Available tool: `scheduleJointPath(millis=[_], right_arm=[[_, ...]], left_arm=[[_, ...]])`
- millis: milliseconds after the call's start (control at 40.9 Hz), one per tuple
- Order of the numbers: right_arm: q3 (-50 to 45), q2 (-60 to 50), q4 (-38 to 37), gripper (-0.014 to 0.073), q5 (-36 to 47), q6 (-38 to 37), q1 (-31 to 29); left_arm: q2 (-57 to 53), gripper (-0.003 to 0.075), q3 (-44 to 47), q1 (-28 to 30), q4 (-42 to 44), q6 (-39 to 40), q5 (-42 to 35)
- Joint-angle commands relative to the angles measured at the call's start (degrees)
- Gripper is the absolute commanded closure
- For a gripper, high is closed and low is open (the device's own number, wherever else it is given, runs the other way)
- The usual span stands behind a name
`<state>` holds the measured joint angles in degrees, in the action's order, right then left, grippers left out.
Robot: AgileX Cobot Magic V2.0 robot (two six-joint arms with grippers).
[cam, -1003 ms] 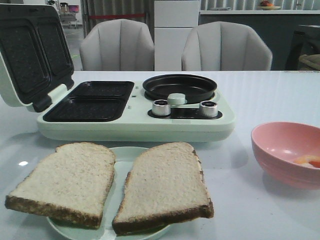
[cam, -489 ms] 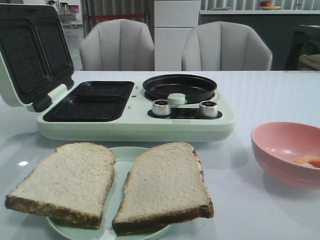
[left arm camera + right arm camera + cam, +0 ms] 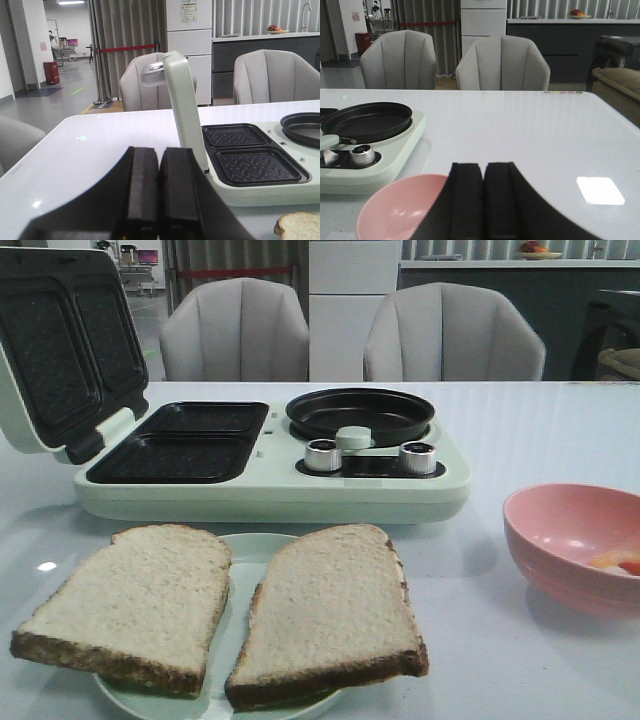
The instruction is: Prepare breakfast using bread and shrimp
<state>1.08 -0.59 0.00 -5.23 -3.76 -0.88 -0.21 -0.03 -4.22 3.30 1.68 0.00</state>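
Observation:
Two bread slices, the left one (image 3: 130,602) and the right one (image 3: 330,612), lie side by side on a pale green plate (image 3: 245,550) at the front of the table. A corner of one slice shows in the left wrist view (image 3: 299,226). Shrimp (image 3: 620,562) lie in a pink bowl (image 3: 560,530) at the right; the bowl also shows in the right wrist view (image 3: 395,210). My left gripper (image 3: 159,152) is shut and empty, left of the breakfast maker. My right gripper (image 3: 484,167) is shut and empty, beside the bowl. Neither gripper shows in the front view.
A pale green breakfast maker (image 3: 270,490) stands behind the plate with its lid (image 3: 60,340) raised, two dark sandwich plates (image 3: 180,445), a round black pan (image 3: 360,415) and two silver knobs (image 3: 322,455). Two grey chairs (image 3: 235,330) stand behind the table.

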Motion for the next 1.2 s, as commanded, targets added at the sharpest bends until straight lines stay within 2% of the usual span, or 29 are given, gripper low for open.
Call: scheduleJointPath(millis=[0,318,562,954,1174], right_arm=[[6.7,-1.2,2.2,0.0579,-0.1,0.0,-0.4],[26.9,6.4,2.2,0.0579,-12.0,0.0,-0.4],[40.2,17.9,1.9,0.0579,-24.0,0.4,-0.4],[38.4,28.4,0.7,0.0579,-32.8,0.4,-0.4],[34.9,29.9,0.5,0.0579,-33.4,0.4,-0.4]], left_arm=[[-1.0,0.0619,-3.1,-0.4,-0.1,0.7,-1.6],[0.0,0.0619,-23.1,-0.4,0.2,0.7,16.2],[9.9,0.0619,-35.6,-0.4,0.2,0.7,26.6],[25.4,0.0619,-37.0,-0.4,0.2,0.7,38.8],[28.3,0.0619,-37.0,-0.4,0.1,0.7,39.0]])
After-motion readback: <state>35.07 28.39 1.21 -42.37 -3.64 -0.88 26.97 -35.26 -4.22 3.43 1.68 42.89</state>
